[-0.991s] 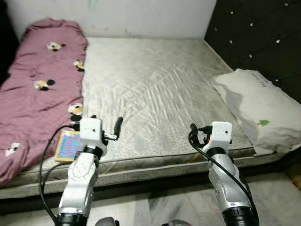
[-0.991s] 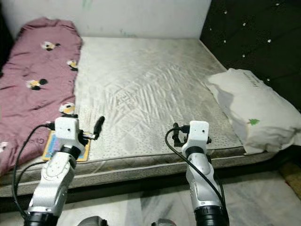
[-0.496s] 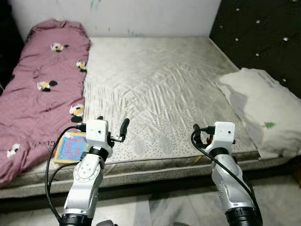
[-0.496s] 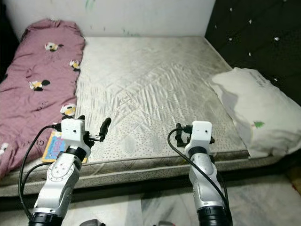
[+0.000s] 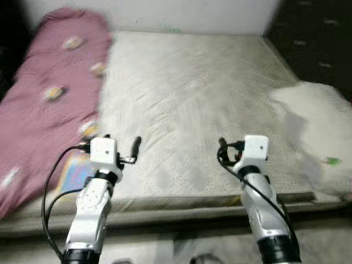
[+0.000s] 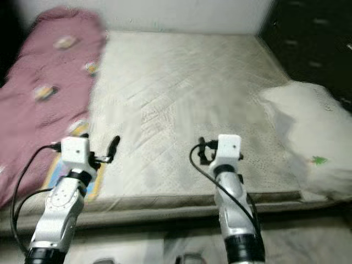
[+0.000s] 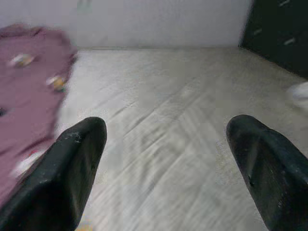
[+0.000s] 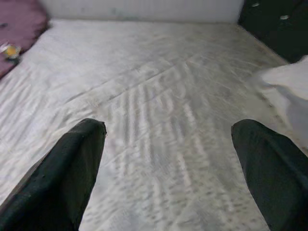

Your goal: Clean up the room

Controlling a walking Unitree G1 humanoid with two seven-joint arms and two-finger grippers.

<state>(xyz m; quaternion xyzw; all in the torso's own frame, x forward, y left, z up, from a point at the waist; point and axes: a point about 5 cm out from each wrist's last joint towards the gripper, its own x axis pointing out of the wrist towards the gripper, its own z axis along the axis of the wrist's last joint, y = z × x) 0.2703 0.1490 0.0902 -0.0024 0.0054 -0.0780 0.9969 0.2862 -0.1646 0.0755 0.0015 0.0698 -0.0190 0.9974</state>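
A pale mattress (image 5: 187,88) spreads in front of me, blurred. A maroon blanket (image 5: 49,93) with small cartoon prints lies along its left side. A colourful book (image 5: 74,168) rests at the front left edge, beside the blanket and just behind my left arm. A white pillow (image 5: 316,132) lies at the right. My left gripper (image 7: 166,159) hangs open over the mattress's front edge, nothing between its fingers (image 7: 72,168). My right gripper (image 8: 168,163) is held level with it to the right, also open and holding nothing.
A dark tufted headboard (image 5: 324,38) rises along the right side and a pale wall (image 5: 165,11) stands behind the bed. A strip of marbled floor (image 5: 181,250) runs between me and the bed frame.
The whole picture has shifted and blurred, so the camera has moved. Both arms keep the same raised pose with open fingers. Nothing on the bed has moved.
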